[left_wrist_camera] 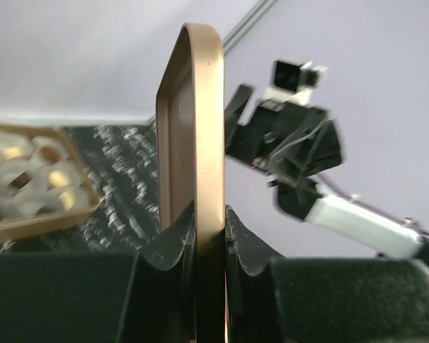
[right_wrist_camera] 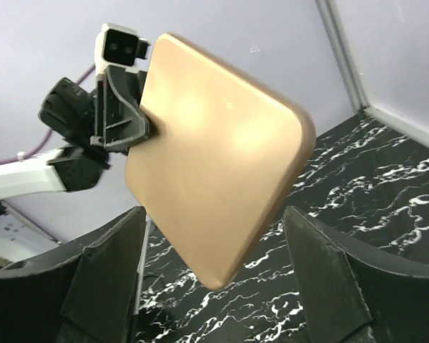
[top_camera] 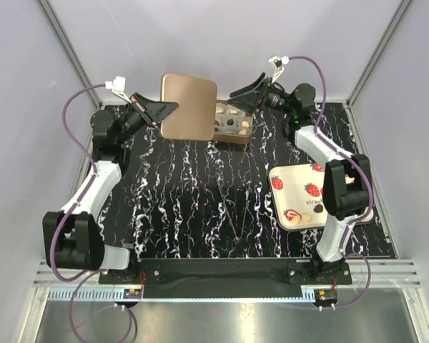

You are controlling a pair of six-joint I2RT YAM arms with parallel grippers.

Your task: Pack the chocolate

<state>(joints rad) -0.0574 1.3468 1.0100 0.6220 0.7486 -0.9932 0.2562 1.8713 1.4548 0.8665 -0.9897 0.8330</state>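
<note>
Currently my left gripper (left_wrist_camera: 209, 223) clamps the gold lid (top_camera: 189, 107) by its edge, in the air beside the gold box (top_camera: 241, 136) of chocolate (top_camera: 229, 122); my right gripper (right_wrist_camera: 211, 232) has its fingers apart

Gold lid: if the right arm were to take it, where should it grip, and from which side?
Probably the free right rim of the gold lid, approached from the right with jaws across its thin edge. The left tool pinches the opposite rim, and the plate is flat and thin.
</note>
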